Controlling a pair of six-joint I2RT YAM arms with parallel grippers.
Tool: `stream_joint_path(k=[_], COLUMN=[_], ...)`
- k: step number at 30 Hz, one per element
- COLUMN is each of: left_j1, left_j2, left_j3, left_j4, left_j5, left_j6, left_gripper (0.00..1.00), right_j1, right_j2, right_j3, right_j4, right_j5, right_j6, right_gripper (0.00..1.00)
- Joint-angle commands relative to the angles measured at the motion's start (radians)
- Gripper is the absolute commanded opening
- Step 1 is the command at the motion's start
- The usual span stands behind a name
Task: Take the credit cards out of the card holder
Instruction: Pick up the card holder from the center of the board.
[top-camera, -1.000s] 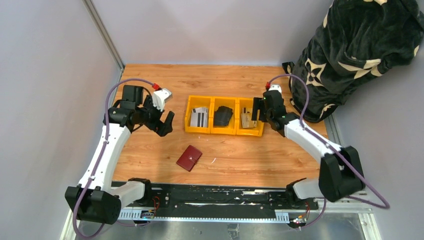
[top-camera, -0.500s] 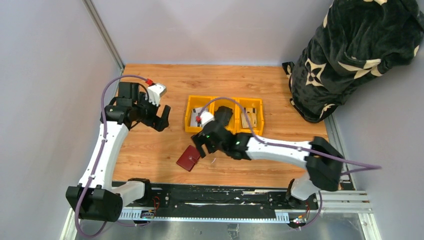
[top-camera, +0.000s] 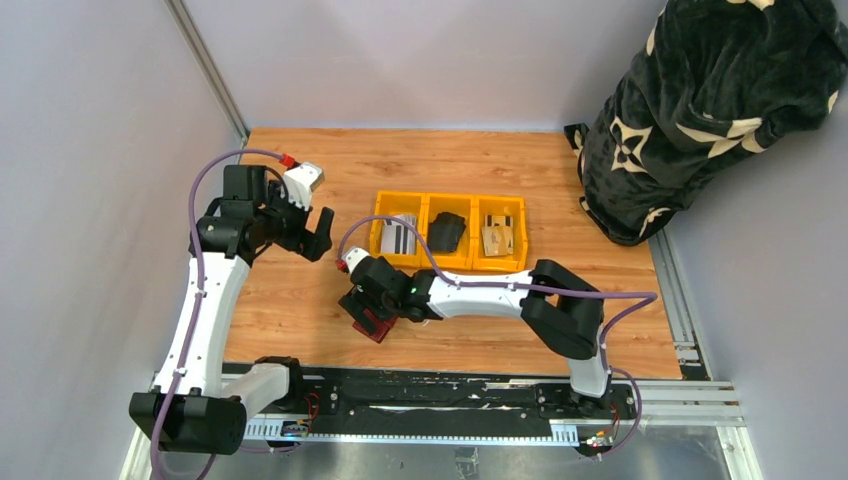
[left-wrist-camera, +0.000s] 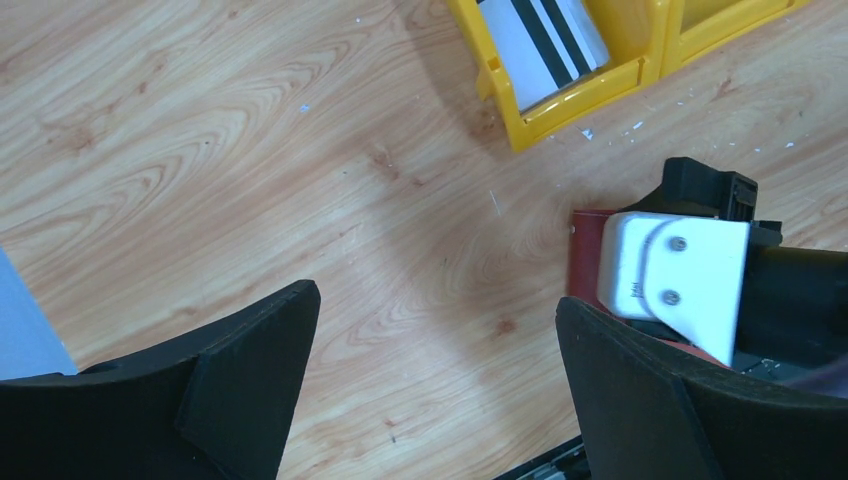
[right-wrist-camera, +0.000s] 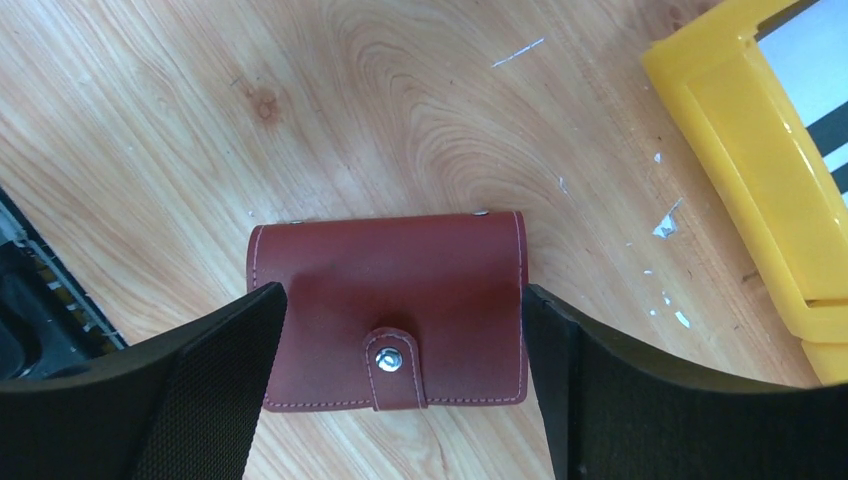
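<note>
The dark red card holder (right-wrist-camera: 390, 290) lies closed on the wooden table, its snap tab fastened. It also shows in the top view (top-camera: 378, 325) and in the left wrist view (left-wrist-camera: 582, 250), partly covered by my right gripper. My right gripper (right-wrist-camera: 400, 312) is open, low over the holder, with one finger on each side of it; it also shows in the top view (top-camera: 372, 300). My left gripper (top-camera: 318, 235) is open and empty, above bare table to the left (left-wrist-camera: 435, 310). White credit cards with black stripes (top-camera: 398, 236) and tan cards (top-camera: 497, 238) lie in the yellow bin.
The yellow three-part bin (top-camera: 425, 263) stands mid-table, with a black folded item (top-camera: 446, 231) in its middle part. Its corner is close to my right gripper (right-wrist-camera: 760, 170). A dark patterned blanket bundle (top-camera: 710, 100) stands at the back right. Grey walls enclose the left and back.
My right arm has swung from the bin's right compartment across to the front left and come down over the card holder. My left gripper has drawn back a little to the left.
</note>
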Motion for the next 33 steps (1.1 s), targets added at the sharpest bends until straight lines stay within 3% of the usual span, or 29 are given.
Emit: stream_joint_path(k=[1,8,19,28,33], left_j1=[0.005,0.006,0.005,0.005,0.006], left_j2=[-0.018,-0.011,-0.016,-0.038,-0.055], left_j3=[0.033,0.042,0.029,0.024,0.017], left_j4=[-0.024,-0.024,-0.024,-0.024,-0.024], left_j5=[0.012,0.016,0.028,0.042,0.035], left_j6=[0.009,0.007,0.006,0.003,0.011], left_gripper=[1.00,1.00,1.00,1.00,1.00], right_j1=[0.018,0.057,0.034,0.028,0.000], right_j2=[0.046,0.073,-0.106,-0.138,-0.116], right_j3=[0.052,0.055,-0.148,-0.105,-0.060], right_j4=[-0.066,-0.124,-0.129,-0.159,-0.160], right_j5=[0.017,0.105,0.216,0.142,0.067], right_j6=[-0.028,-0.033,-0.041,0.092,0.222], right_gripper=[0.91,0.92,0.91,0.88,0.92])
